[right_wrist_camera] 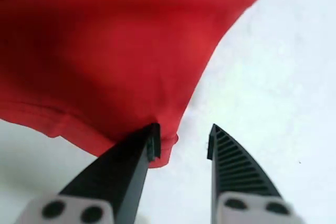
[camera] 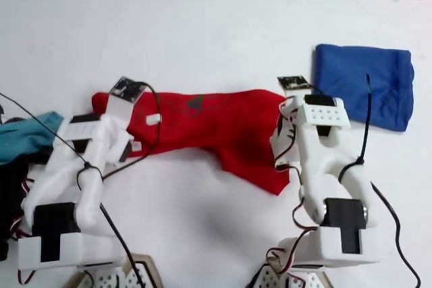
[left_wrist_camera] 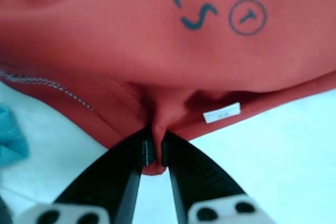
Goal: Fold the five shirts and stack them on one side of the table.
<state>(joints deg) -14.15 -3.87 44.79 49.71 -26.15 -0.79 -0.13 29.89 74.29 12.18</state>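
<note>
Fold under way: a long red cotton shirt with a dark print (camera: 216, 126) lies flat across the middle of the white table (camera: 202, 25); its long axis runs parallel to the table's near edge, from the left side toward the right; 1 corner sags toward the near edge at the right end; which end is the collar cannot be told. The left gripper (left_wrist_camera: 156, 148) is clamped tight on a pinched ridge of the shirt's near hem, close to a small white label (left_wrist_camera: 221, 113); the right gripper (right_wrist_camera: 182, 140) stands parted at the opposite end, 1 jaw at the hem corner, the other over bare table. The step in hand looks to be the fold of this red shirt; a folded blue shirt (camera: 364, 92) sits by the right edge, toward the far side, and a crumpled teal garment (camera: 23, 138) waits at the left edge. The next move likely calls for the right jaws to close on the hem, so that both ends lift level and the cloth does not skew.
</note>
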